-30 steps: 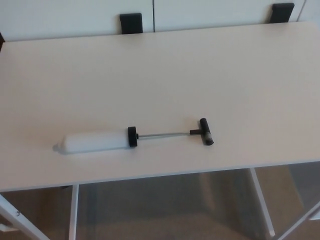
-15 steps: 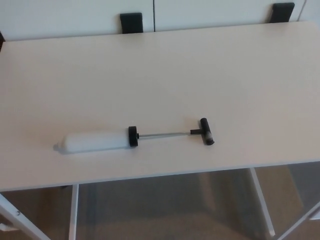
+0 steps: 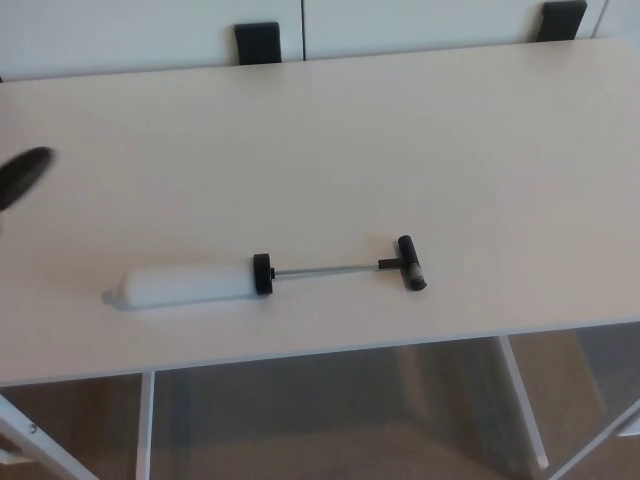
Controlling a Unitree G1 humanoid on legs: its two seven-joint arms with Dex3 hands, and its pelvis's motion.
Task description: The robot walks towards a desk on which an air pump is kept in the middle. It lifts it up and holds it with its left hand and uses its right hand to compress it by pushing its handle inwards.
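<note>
Head view: you had the white-barrelled air pump [image 3: 190,282] w/ thin metal rod and black T-handle [image 3: 410,264] lying flat near the front edge of the pale, smooth-topped desk [image 3: 400,130], rod fully extended, handle toward the right. Only a blurred black tip of your left hand [image 3: 22,176] showed at the left edge, well apart from the pump; can't tell if fingers were apart or together.

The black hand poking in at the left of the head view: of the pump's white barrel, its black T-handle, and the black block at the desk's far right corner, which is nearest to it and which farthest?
1. The white barrel, just below and right of the left hand.
2. The T-handle, right of the desk's middle.
3. The black block, at the far right corner.
</note>
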